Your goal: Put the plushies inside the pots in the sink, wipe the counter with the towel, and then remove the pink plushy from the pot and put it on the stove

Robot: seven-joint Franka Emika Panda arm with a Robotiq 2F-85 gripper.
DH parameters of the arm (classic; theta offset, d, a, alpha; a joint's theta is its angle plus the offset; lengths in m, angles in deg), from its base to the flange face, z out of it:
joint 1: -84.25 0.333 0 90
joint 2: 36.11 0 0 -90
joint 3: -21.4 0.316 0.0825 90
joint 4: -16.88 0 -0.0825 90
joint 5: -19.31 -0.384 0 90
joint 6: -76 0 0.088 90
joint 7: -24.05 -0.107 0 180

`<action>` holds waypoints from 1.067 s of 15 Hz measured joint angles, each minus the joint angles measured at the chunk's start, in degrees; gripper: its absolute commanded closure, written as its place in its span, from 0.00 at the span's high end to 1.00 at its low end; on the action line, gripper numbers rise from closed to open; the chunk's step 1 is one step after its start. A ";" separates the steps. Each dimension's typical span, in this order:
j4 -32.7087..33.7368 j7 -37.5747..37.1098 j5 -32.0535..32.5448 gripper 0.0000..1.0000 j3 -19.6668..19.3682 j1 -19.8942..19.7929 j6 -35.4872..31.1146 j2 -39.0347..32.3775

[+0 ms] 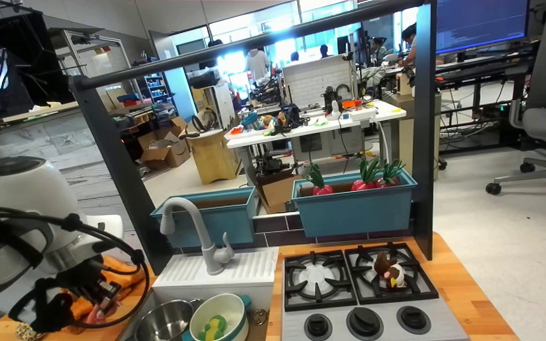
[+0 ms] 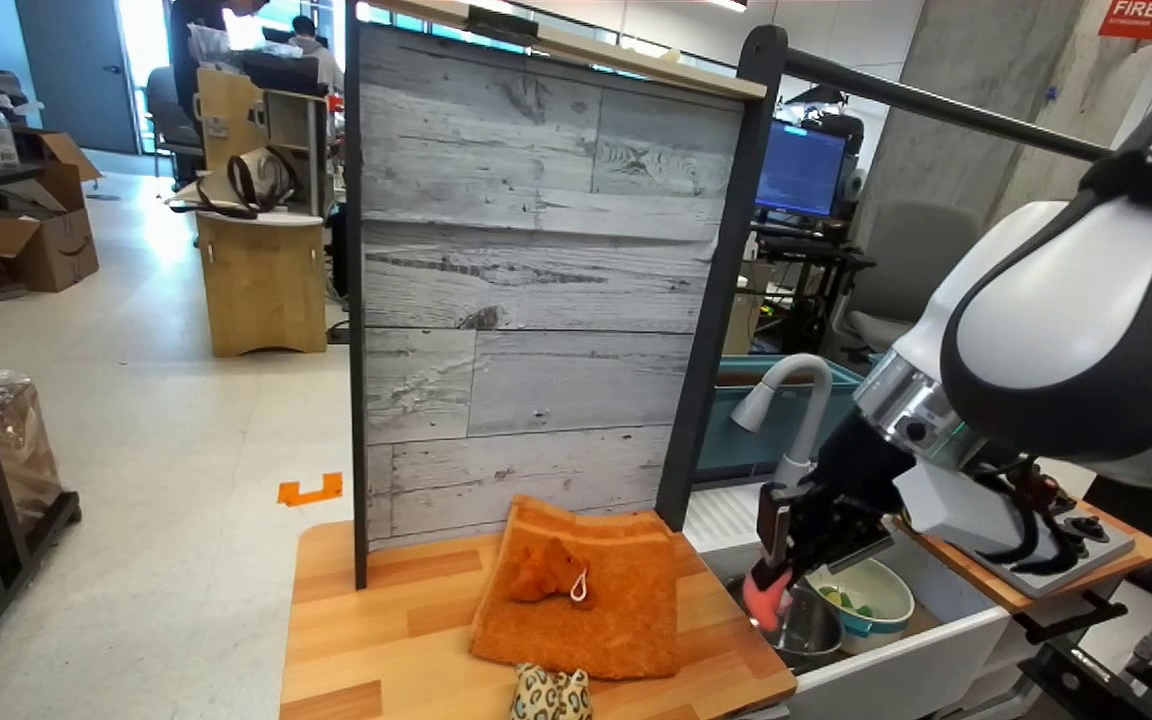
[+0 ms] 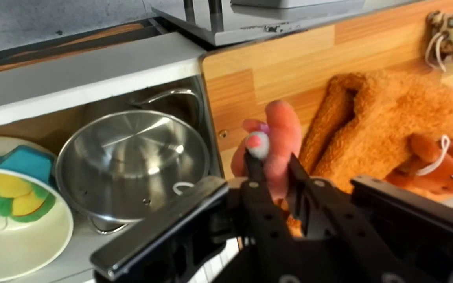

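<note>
- A small, stubby-limbed, pinkish-red soft toy (image 3: 283, 135) is gripped by the black two-fingered metal gripper (image 3: 272, 156), whose jaws are drawn narrow about its body
- In the wrist view this toy is seen against the flat light-brown wooden counter (image 3: 230, 90), between the round grey metal pot (image 3: 124, 173) and the soft bright orange towel (image 3: 403, 118); in an exterior view the pinkish-red soft toy (image 2: 764, 602) is overlapped with the metal pot, and whether it is held right above its mouth cannot be told
- The metal pot is set in the grey rectangular sink (image 1: 261, 293); a round, teal-handled white pot (image 3: 18, 251), pale green inside, is set just beside it
- A green and yellow soft toy (image 3: 22, 204) is contained in the white pot
- The towel is laid on the counter, and a fold is seen at the edge nearest the sink
- An orange soft toy (image 2: 546, 572) is laid on the towel (a thin white loop (image 3: 443, 154) is attached to it)
- A leopard-spotted cream soft toy (image 2: 548, 693) is set on the counter near the towel
- A dark brown and white soft toy (image 1: 389, 270) is rested on a black grate (image 1: 396, 300) of the grey, black-knobbed stove (image 1: 339, 331)
- A curved light-grey faucet (image 1: 214, 263) is mounted on a ridged white panel (image 1: 259, 263) behind the sink
- Red bulbs with green leaves (image 1: 364, 183) are contained in a long teal trough (image 1: 353, 215), set behind the stove
</note>
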 measured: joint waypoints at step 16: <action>17.39 -3.99 -1.95 1.00 -24.90 11.25 4.61 -8.14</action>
